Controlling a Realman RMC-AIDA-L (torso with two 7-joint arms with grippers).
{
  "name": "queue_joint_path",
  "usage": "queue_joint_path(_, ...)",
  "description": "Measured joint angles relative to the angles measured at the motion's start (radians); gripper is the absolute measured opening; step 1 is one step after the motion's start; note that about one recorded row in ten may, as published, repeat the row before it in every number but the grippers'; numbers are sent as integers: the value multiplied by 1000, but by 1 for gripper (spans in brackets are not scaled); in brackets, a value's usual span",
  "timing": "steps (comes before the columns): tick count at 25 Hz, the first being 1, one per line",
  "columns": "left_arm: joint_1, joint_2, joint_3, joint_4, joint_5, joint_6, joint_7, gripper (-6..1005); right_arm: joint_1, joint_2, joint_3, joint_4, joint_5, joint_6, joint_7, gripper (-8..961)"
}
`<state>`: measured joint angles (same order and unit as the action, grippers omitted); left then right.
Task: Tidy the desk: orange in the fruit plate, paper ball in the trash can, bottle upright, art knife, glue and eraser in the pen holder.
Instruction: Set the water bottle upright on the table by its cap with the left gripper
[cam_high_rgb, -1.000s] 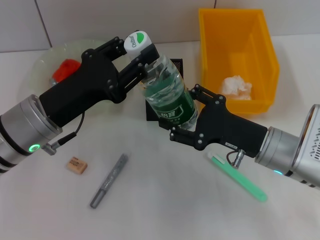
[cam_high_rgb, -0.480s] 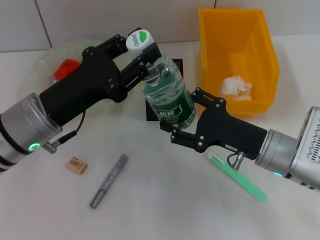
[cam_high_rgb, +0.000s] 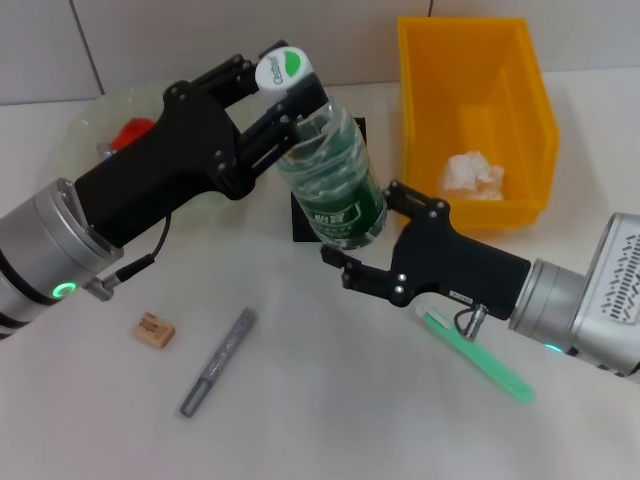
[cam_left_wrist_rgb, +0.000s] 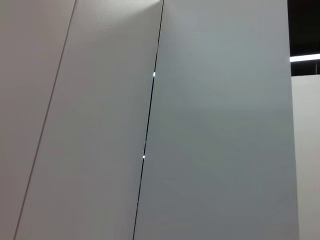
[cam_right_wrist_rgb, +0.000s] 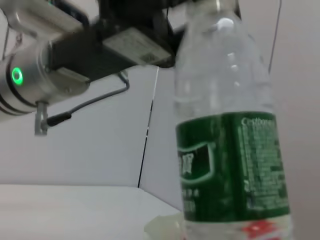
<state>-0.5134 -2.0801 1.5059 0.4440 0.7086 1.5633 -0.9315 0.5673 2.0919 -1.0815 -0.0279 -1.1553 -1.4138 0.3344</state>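
Two arms: both reach in over the white desk (cam_high_rgb: 330, 420) and meet at one bottle.
Bin (cam_high_rgb: 478, 110): a yellow trash can at the far right, with the paper ball (cam_high_rgb: 472, 173) lying inside it.
Plate (cam_high_rgb: 85, 125): pale and glassy, far left, partly hidden behind the left arm; something orange-red (cam_high_rgb: 130, 133) sits in it, though I cannot make out what it is.
Bottle (cam_high_rgb: 330, 175): clear with a green label and a white cap, nearly upright, leaning a little to the left, its base by the right gripper and seemingly off the desk.
Left gripper (cam_high_rgb: 285, 110): clenched around the bottle's neck, just under the cap.
Right gripper (cam_high_rgb: 365, 240): at the bottle's base; its fingers look spread and I cannot tell whether they touch the bottle.
Holder (cam_high_rgb: 300, 215): a black pen holder behind the bottle, mostly hidden by it.
Green stick (cam_high_rgb: 480, 358): lies on the desk under the right arm, at front right.
Grey pen (cam_high_rgb: 218, 362): a grey, pen-like thing lying slantwise at front left.
Eraser (cam_high_rgb: 155, 329): small and tan, just left of the grey pen.
Right wrist view: the bottle (cam_right_wrist_rgb: 227, 150) up close, with the left arm behind it.
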Motion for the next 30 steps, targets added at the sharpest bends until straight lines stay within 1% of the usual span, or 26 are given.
queue_joint_path(30, -1, 0, -9, 23, -5, -1, 6, 467, 11, 1, -1, 4, -3, 12, 0, 767)
